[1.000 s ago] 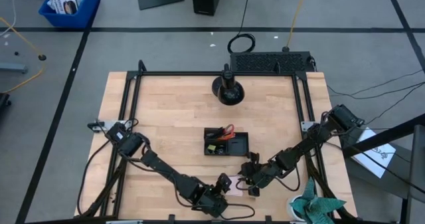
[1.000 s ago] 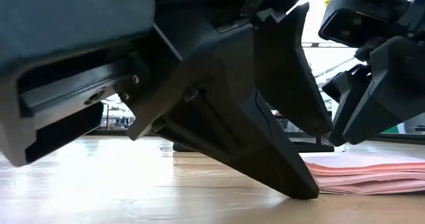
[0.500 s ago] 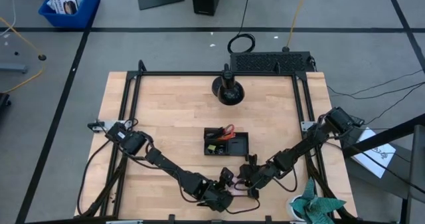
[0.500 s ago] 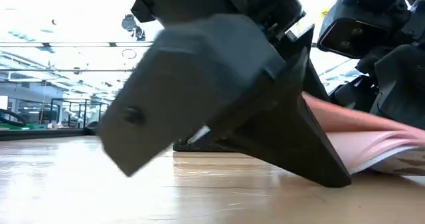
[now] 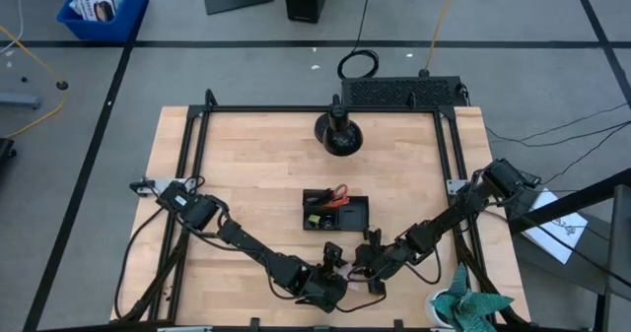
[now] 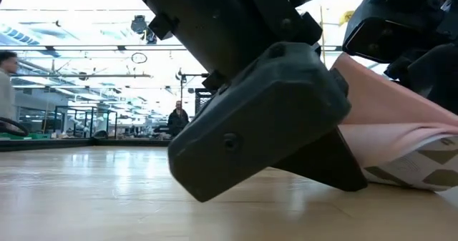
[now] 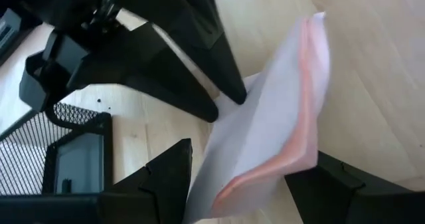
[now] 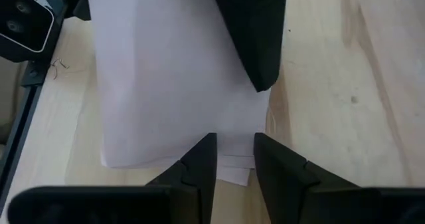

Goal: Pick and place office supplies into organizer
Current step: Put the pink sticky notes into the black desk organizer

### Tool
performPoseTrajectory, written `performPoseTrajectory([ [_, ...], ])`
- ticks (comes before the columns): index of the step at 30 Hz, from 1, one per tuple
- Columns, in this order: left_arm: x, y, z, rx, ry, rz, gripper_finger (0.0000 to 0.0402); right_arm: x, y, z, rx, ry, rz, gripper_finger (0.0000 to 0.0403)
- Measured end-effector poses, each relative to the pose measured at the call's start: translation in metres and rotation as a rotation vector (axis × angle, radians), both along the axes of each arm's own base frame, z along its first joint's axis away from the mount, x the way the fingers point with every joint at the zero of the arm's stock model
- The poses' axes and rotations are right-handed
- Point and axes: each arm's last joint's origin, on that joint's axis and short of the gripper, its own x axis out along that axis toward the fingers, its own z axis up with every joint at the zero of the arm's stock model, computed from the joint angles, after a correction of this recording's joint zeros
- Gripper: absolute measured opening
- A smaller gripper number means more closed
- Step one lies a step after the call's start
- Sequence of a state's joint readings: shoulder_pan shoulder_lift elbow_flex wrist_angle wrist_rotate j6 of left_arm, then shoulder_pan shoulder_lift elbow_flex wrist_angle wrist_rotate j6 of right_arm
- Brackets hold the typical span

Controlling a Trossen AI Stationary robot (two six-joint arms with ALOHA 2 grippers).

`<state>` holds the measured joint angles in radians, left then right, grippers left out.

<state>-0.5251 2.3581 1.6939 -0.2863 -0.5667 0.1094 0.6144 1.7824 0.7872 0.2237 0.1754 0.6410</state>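
Note:
The pink sticky-note pad (image 6: 401, 105) sits near the table's near edge, tilted up, pale face toward the right wrist view (image 8: 166, 84). My left gripper (image 5: 330, 271) has come in from the left, and the pad (image 7: 279, 117) stands between its fingers. My right gripper (image 5: 369, 265) is just right of the pad, with a narrow gap between its fingers at the pad's edge. The black organizer (image 5: 335, 212) lies farther back, with the red-handled scissors (image 5: 339, 192) in it. Pens, pencils and clips cannot be made out. My left gripper has the pad between its two fingers (image 7: 169, 181), across the pad's side edges (image 7: 307, 159), slanting down from the near-left. The pad stands tilted, its upper sheets raised (image 6: 358, 69) and its lowest sheets (image 6: 408, 171) on the table. My right gripper's fingers (image 8: 199, 164) are at the pad's near edge (image 8: 236, 171); I cannot tell whether they touch it.
A round black dome stand (image 5: 338, 133) stands near the far edge. The black frame rails (image 5: 197, 174) run along the table's sides. A teal cloth (image 5: 471, 307) lies off the near right corner. People stand in the room behind (image 6: 177, 116). Bare wood lies left of the organizer.
My left gripper moved toward the far edge and right, onto the pad, and tipped over. The pad went from lying flat to steeply tilted: its upper sheets rose while its lowest sheets stayed on the table. My right gripper shifted slightly left.

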Motion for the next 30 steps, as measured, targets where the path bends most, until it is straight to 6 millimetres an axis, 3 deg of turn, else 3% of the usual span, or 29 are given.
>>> performPoseTrajectory([
  [18,-0.001,0.000,0.014,-0.014,-0.023,-0.013,0.0222,0.000,0.001,-0.001,0.011,0.008,0.021,0.0093],
  [22,-0.001,-0.002,0.014,-0.035,0.005,-0.072,0.0164,0.000,0.001,-0.001,0.010,0.006,0.023,0.0093],
  [28,-0.005,-0.010,0.014,-0.015,0.028,-0.163,0.0032,0.000,0.001,-0.001,0.009,0.007,0.029,0.0093],
  [30,-0.006,-0.013,0.014,-0.012,0.029,-0.178,0.0012,0.000,0.001,-0.001,0.007,0.006,0.032,0.0093],
])
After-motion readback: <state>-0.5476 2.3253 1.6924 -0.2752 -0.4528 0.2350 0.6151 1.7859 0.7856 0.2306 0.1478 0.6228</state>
